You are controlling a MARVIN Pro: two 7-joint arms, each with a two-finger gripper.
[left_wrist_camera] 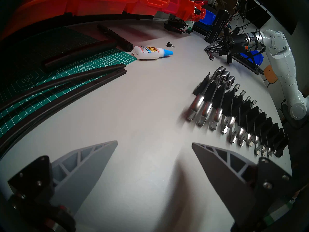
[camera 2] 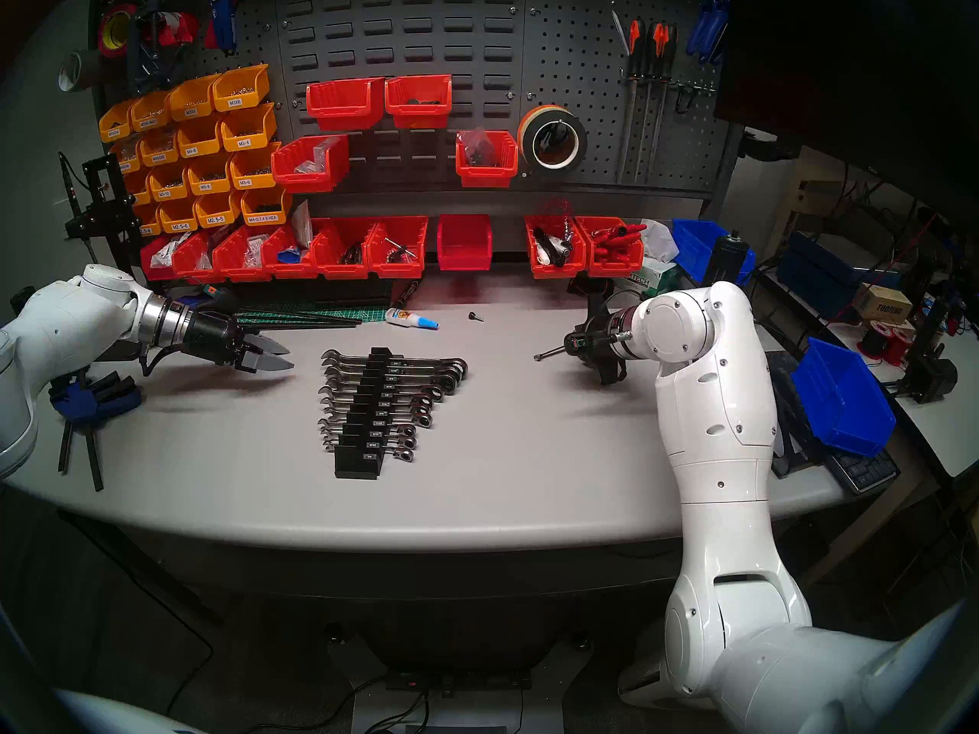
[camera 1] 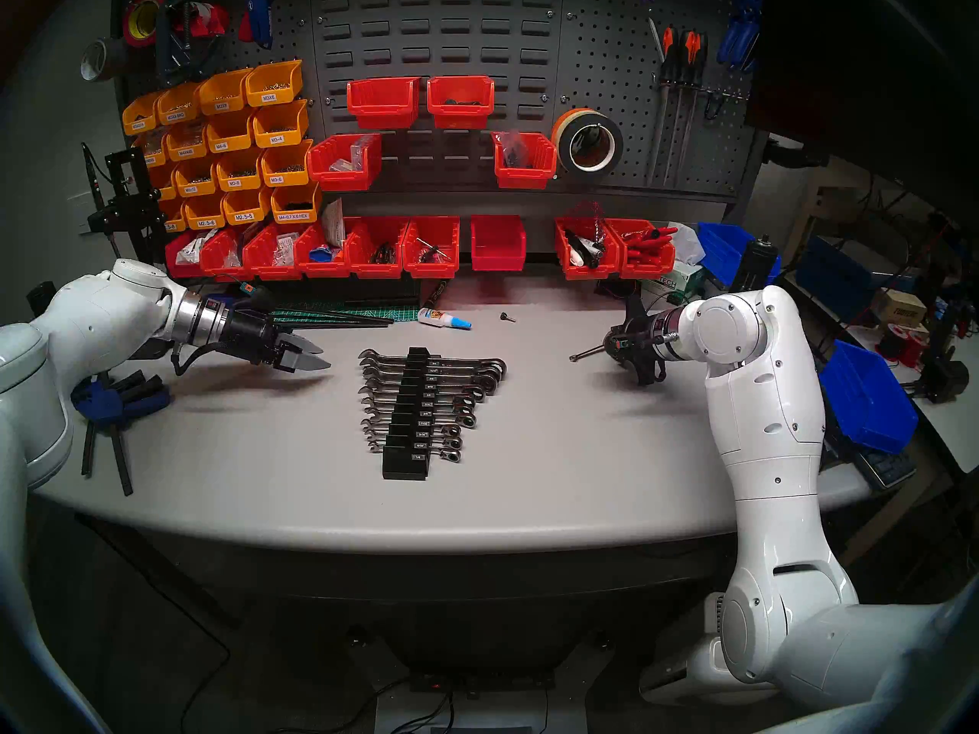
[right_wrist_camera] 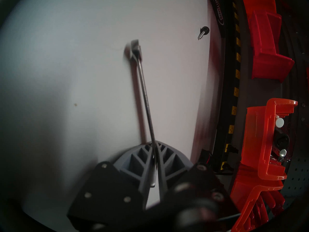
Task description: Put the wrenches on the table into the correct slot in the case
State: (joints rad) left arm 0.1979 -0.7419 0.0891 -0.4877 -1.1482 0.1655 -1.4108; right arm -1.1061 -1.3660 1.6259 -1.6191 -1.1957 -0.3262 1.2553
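Hovering over the left part of the pale grey surface point(camera 1: 530, 484), the left claw point(camera 1: 310, 356) points toward the middle with its two grey fingers spread wide apart and nothing between them. Behind it a green cutting mat point(camera 1: 339, 314) lies at the back edge, with black rods across it. Just right of the mat rest a white glue bottle point(camera 1: 442, 318) with a blue cap and, further right, a small black-headed screw point(camera 1: 507, 317).

At the centre sits the black wrench rack point(camera 1: 412, 415), its stepped grooves marked with small white size labels. Chrome ratchet wrenches point(camera 1: 466, 394) fill the grooves from the far end down, open jaws to the left and ratchet heads to the right; the nearest step of the rack looks bare.

Well apart to the right, the right claw point(right_wrist_camera: 154, 146) is clamped on one end of the slim silver wrench point(right_wrist_camera: 143, 92). In the right wrist view the fingers press together around its shaft. The wrench sticks out leftward from the claw, its far end low, at or just above the surface; contact cannot be told.
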